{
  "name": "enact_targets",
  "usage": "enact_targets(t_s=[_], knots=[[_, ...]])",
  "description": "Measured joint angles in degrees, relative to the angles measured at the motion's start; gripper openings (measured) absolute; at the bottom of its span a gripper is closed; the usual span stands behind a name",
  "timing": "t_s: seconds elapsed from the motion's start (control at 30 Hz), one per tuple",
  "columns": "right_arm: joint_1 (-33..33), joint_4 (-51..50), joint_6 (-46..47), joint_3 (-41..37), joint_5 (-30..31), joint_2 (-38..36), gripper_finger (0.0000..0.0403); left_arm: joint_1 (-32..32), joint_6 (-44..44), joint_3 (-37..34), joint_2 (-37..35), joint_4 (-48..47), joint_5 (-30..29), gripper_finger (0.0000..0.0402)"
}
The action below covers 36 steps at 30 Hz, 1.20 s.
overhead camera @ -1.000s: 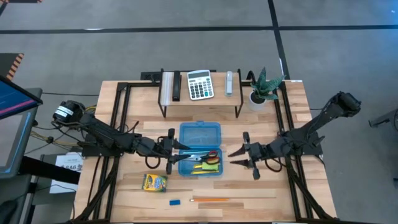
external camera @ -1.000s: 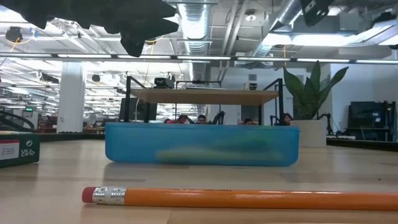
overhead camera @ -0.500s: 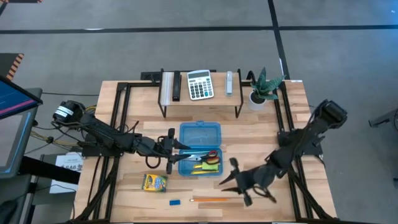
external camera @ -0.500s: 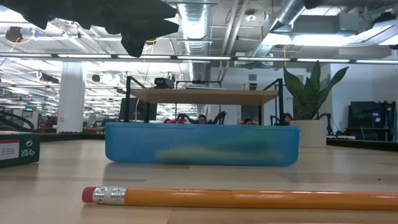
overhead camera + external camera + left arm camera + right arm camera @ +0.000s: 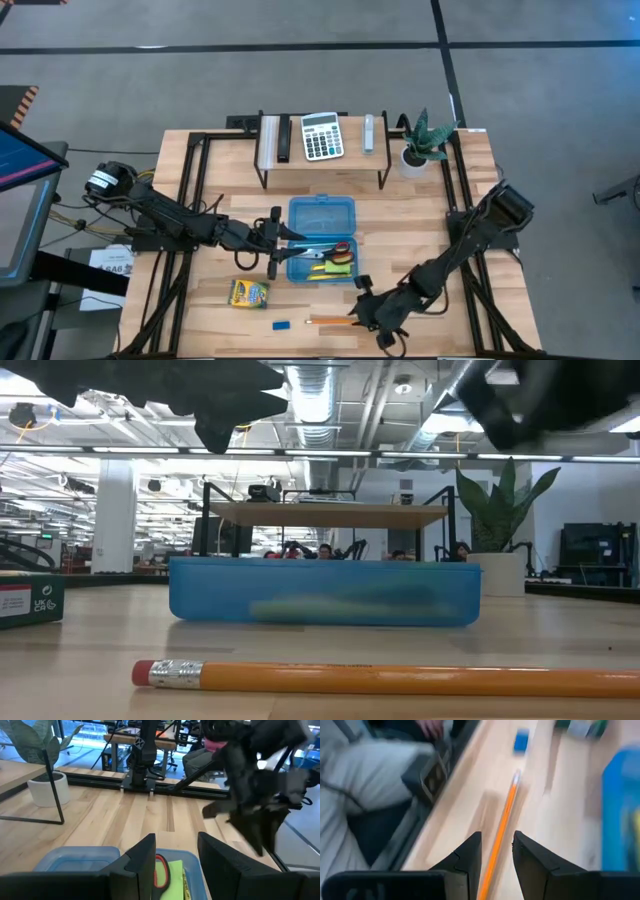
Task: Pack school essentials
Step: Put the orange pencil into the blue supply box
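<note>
Yellow crayon box (image 5: 248,293) lies left of the pencil, unpacked; left gripper (image 5: 274,245) hovers at the blue case's (image 5: 322,216) left edge, fingers (image 5: 141,861) narrowly parted, empty, probably parked clear. Orange pencil (image 5: 338,321) lies near the table's front edge, long axis left-right, eraser end left; right gripper (image 5: 372,316) sits over its right end, fingers (image 5: 470,855) slightly apart astride it, likely lining up a grab.

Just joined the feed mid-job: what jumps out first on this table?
The blue case lies open mid-table with scissors and sticky notes inside, the left gripper hovering at its left edge. Near the front edge, the right gripper, open, lines up over an orange pencil. A crayon box and blue eraser lie loose front-left.
</note>
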Motion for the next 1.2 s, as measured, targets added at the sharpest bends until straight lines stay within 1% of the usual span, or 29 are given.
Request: enact_targets(t_s=[0.13, 0.3, 0.47, 0.53, 0.73, 0.97, 1.2], knots=[[0.1, -2.1, 4.2, 0.2, -1.7, 2.0, 0.0128, 0.0, -0.2, 0.0, 0.0, -0.2, 0.0, 0.0132], [0.1, -2.3, 5.6, 0.1, -5.5, 5.4, 0.0128, 0.0, -0.6, 0.0, 0.0, -0.7, 0.0, 0.0132], [0.1, -2.7, 5.8, 0.1, -5.8, 8.3, 0.0129, 0.0, -0.6, 0.0, 0.0, -1.0, 0.0, 0.0132], [0.1, -3.5, 5.8, 0.2, -5.8, 8.3, 0.0133, 0.0, -0.7, 0.0, 0.0, -1.0, 0.0, 0.0132], [-1.1, -9.4, 8.5, 0.4, -3.5, 8.1, 0.0141, 0.0, -0.7, 0.0, 0.0, -1.0, -0.1, 0.0132], [-2.3, -16.2, 8.7, 0.5, -2.8, 7.9, 0.0115, 0.0, -1.1, 0.0, 0.0, -1.0, -0.1, 0.0132], [-3.1, -17.3, 8.7, 0.4, -2.7, 7.9, 0.0088, 0.0, -1.2, 0.0, 0.0, -1.0, -0.1, 0.0132]])
